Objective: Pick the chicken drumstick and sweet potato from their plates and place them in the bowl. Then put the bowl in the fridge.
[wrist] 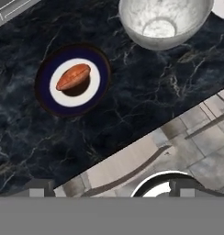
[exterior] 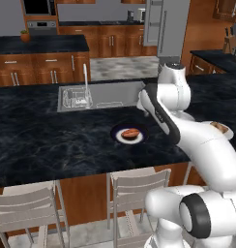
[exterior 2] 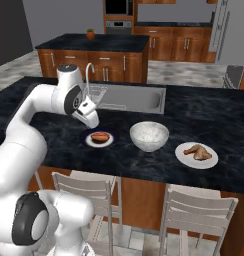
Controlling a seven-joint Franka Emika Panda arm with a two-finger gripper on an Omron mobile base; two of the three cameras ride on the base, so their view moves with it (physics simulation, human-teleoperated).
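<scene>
The sweet potato (wrist: pixel 73 76) lies on a small plate (wrist: pixel 49 97) with a black rim and white centre, on the dark marble counter. My gripper (wrist: pixel 112 190) hovers above the counter's front edge, just to the near side of that plate, open with nothing between its fingers. From the right base view the gripper (exterior 2: pixel 92 121) hangs just over the sweet potato (exterior 2: pixel 99 136). The pale bowl (exterior 2: pixel 149 135) stands empty to the right of that plate. Further right, the chicken drumstick (exterior 2: pixel 198 151) rests on a white plate (exterior 2: pixel 184 157). The steel fridge (exterior: pixel 158 24) stands closed at the back of the room.
A sink (exterior 2: pixel 126 98) with a tall faucet (exterior 2: pixel 88 75) is set into the counter behind the plates. Two pale chairs (exterior: pixel 134 191) stand below the counter's front edge (wrist: pixel 132 142). A second counter island (exterior: pixel 40 44) lies beyond.
</scene>
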